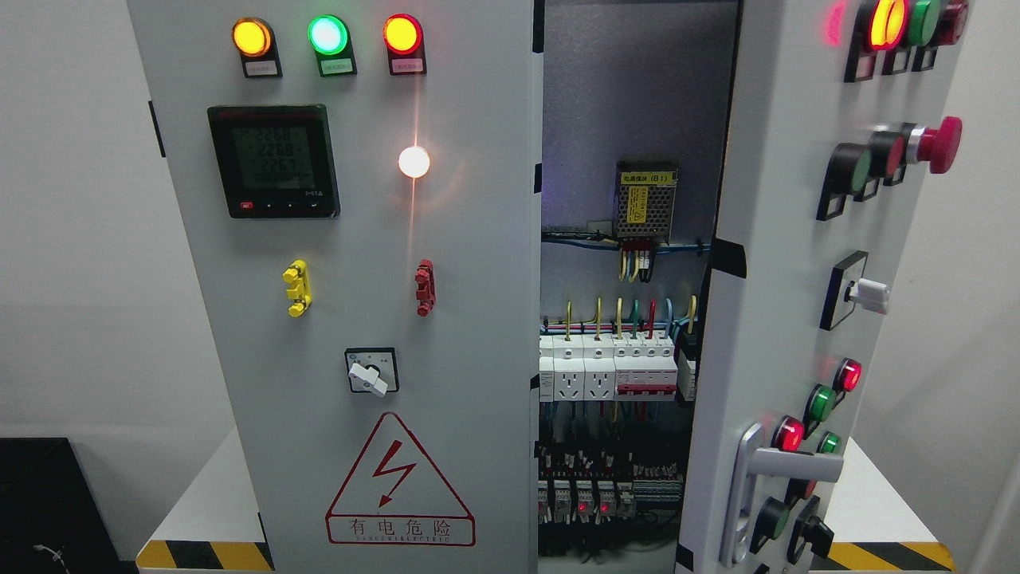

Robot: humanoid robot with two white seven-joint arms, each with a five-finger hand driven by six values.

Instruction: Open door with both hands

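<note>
A grey electrical cabinet fills the head view. Its left door (351, 319) is closed and carries three indicator lamps, a digital meter (273, 161), a rotary switch (370, 371) and a red lightning warning sign (398, 486). The right door (785, 303) stands swung outward, seen at a steep angle, with a silver lever handle (765, 478) near its bottom. Between the doors the interior (621, 359) shows breakers, sockets, coloured wires and a power supply (645, 199). Neither robot hand nor arm appears anywhere.
The cabinet stands on a white platform (203, 494) edged with yellow-black hazard tape (199, 554). A black box (48, 502) sits at the lower left. A red mushroom stop button (940, 145) and other knobs stick out from the open door. Plain walls lie behind.
</note>
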